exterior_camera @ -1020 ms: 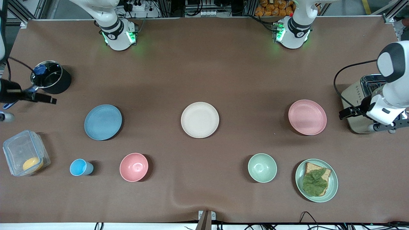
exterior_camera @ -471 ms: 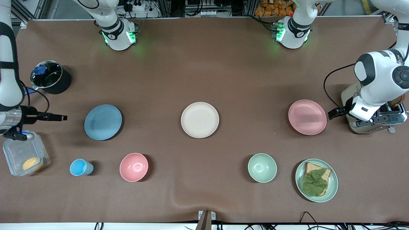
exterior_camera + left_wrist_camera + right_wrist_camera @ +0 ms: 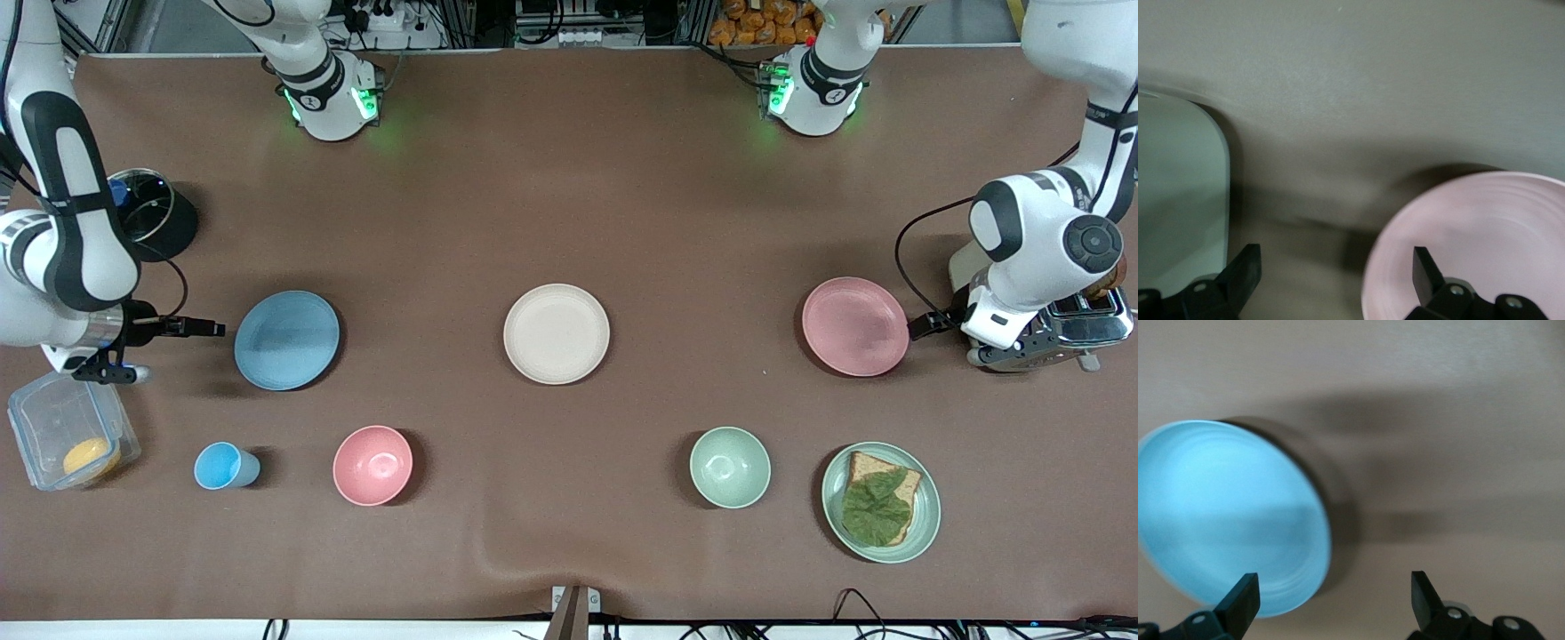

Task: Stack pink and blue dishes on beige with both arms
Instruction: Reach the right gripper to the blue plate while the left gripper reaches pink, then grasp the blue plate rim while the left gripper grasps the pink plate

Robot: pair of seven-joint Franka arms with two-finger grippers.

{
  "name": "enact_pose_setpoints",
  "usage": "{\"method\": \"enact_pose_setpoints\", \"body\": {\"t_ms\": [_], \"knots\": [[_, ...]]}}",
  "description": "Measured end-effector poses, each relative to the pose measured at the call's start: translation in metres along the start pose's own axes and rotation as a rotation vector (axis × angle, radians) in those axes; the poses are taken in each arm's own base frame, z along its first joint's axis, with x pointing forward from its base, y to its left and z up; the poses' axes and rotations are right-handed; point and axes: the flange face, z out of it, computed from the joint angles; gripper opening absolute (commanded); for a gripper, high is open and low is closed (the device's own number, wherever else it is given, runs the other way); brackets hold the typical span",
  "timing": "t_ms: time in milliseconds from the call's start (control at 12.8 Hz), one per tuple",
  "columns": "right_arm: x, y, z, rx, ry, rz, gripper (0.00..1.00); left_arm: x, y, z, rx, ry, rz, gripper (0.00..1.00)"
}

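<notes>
At the right arm's end of the table, the right gripper (image 3: pixel 111 364) hangs low just beside the blue plate (image 3: pixel 286 340), over bare cloth between that plate and a clear lidded box (image 3: pixel 71 436) holding something yellow; its fingers (image 3: pixel 1241 600) stand spread wide with nothing between them, and its wrist view shows the blue plate's (image 3: pixel 1228 517) rim close to one fingertip but not touching. A black pot (image 3: pixel 142 218) stands farther from the front camera than the gripper, partly covered by the arm. The blue cup (image 3: pixel 222 466) and the pink bowl (image 3: pixel 372 465) sit nearer to the front camera than the blue plate, with open cloth between them and it. The beige plate (image 3: pixel 556 333) lies alone at mid-table, well apart from both other plates, with bare brown table (image 3: pixel 569 178) all round. Toward the left arm's end, the green bowl (image 3: pixel 730 467) and the green plate with bread and a leaf (image 3: pixel 836 520) sit nearer to the front camera than the pink plate (image 3: pixel 855 325). The left gripper (image 3: pixel 973 347) hangs just beside the pink plate's rim, over the edge of a toaster (image 3: pixel 1089 316), fingers (image 3: pixel 1425 267) also spread and empty; in its wrist view one fingertip shows over the pink plate's (image 3: pixel 1485 240) edge.
</notes>
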Motion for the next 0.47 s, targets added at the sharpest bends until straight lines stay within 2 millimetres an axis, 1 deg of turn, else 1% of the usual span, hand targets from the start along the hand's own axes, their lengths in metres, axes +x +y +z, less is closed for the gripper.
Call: {"method": "enact_pose_setpoints", "body": {"t_ms": [78,157,235,314,471], "knots": [[-0.006,0.005,0.015,-0.013,0.024,-0.005,1.0,-0.001,-0.001,0.012,0.002,-0.001,0.0,1.0],[-0.014,0.005,0.033,-0.02,0.032,-0.008,1.0,-0.001,0.002,0.02,0.002,-0.004,0.004,1.0],[-0.021,0.001,0.047,-0.013,0.031,-0.002,1.0,-0.002,0.005,0.023,0.001,-0.005,0.01,1.0],[-0.026,-0.004,0.057,0.004,0.025,0.006,1.0,-0.002,0.008,0.022,-0.001,-0.003,0.015,1.0],[-0.028,-0.012,0.063,0.026,0.018,0.011,1.0,-0.002,0.01,0.022,-0.003,-0.004,0.048,1.0]]}}
